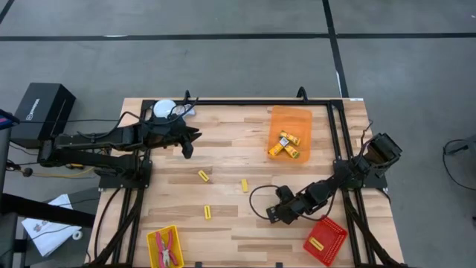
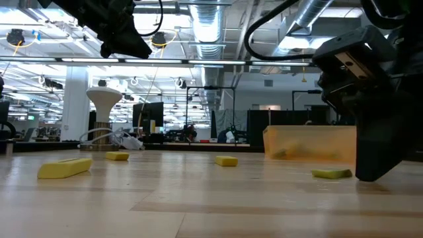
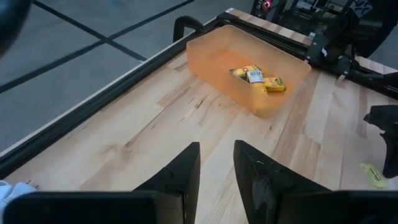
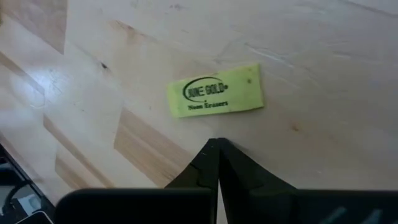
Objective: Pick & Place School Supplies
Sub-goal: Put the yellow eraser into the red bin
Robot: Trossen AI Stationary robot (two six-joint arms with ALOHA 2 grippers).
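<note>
We see the right gripper (image 1: 274, 215) low over the counter (image 1: 238, 227) at lower right of the high view, fingers clenched together on nothing. Just beyond its tips in the right wrist view lies a flat yellow eraser (image 4: 215, 91), label up, its long axis running across the frame, slightly tilted; from above the arm hides it. The left gripper (image 1: 187, 149) hangs at upper left, released. Three yellow sticks (image 1: 203, 176) lie mid-counter, well apart.
</note>
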